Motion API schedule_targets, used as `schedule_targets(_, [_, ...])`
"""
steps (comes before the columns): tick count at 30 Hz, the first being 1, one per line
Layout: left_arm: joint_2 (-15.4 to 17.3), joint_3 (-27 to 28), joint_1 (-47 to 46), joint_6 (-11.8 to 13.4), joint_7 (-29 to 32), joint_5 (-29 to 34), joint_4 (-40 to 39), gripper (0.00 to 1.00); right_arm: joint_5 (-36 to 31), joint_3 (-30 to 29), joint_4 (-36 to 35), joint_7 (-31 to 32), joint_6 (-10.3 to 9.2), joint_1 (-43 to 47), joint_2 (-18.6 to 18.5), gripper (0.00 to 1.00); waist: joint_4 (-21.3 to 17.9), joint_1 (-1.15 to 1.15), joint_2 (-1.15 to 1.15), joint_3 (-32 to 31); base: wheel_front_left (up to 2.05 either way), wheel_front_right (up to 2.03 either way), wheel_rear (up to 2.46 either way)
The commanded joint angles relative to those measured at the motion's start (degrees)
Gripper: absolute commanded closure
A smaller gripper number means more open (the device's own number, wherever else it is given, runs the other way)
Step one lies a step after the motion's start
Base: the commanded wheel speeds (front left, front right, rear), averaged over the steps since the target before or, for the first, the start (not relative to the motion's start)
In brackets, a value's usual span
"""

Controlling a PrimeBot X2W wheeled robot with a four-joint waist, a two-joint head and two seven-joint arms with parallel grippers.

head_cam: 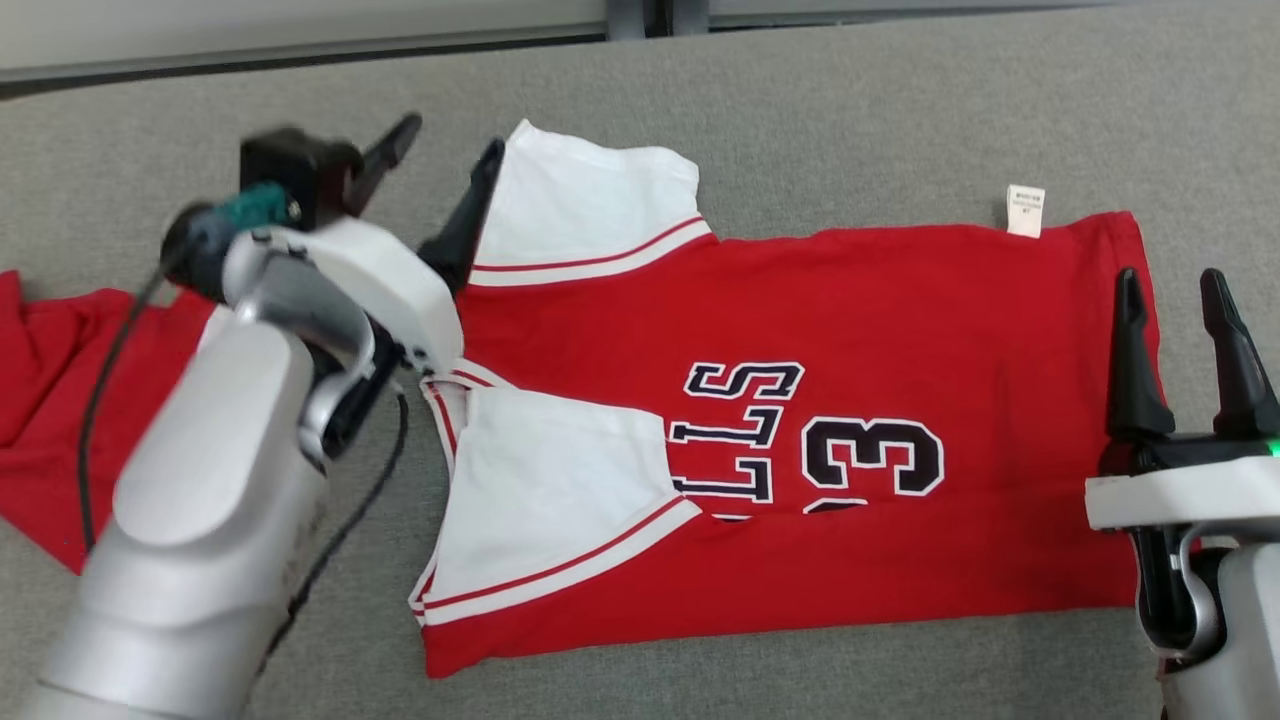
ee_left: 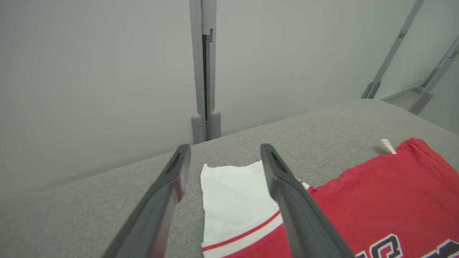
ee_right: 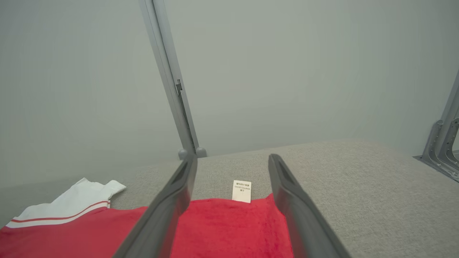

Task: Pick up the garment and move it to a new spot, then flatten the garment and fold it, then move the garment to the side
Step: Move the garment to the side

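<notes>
Left gripper (head_cam: 452, 135), on its pale forearm: fingers spread wide, empty, right finger beside the far white sleeve (head_cam: 590, 200). Garment (head_cam: 900, 300), a red jersey, lies folded on the grey surface (head_cam: 850, 110) between both grippers. Right gripper (head_cam: 1170, 277): wide apart, empty, over the jersey's right edge.

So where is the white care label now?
In the head view, the care label lies at the far edge of the jersey, upper right, beyond the right gripper.

Soft, even light, faint shadows, slight blur up close.
</notes>
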Motion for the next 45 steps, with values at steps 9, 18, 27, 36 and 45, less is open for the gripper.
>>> schedule_targets(9, [6.6,-5.0,-17.3,-2.1,18.3,-3.9,9.3,0.0,-1.0,4.1,2.3,-1.2,0.0,-8.4,0.5,0.0,-6.6,0.0,0.0,7.9,0.0,0.0,0.0])
schedule_targets(18, [12.0,-14.6,-23.3,-2.2,22.7,-7.7,13.9,0.0,-0.1,6.2,1.8,-2.2,0.0,-11.7,1.7,0.0,-10.4,0.0,0.0,11.5,0.0,0.0,0.0])
schedule_targets(27, [15.3,-19.8,-26.9,-2.2,20.2,-11.6,18.5,0.0,-0.1,8.2,2.3,-2.6,0.0,-11.9,3.1,0.0,-13.7,0.0,0.0,13.8,0.0,0.0,0.0])
schedule_targets(36, [16.1,-23.7,-29.2,-2.2,20.4,-13.9,22.8,0.05,0.8,9.4,1.8,-2.7,-0.01,-12.7,2.7,0.0,-15.0,0.0,0.0,15.6,0.0,0.0,0.0])
schedule_targets(45, [15.5,-27.3,-28.9,-2.2,19.9,-20.9,21.3,1.0,-0.1,8.0,3.2,-2.6,0.0,-14.0,1.2,0.0,-12.3,0.0,0.0,13.3,0.0,0.0,0.0])
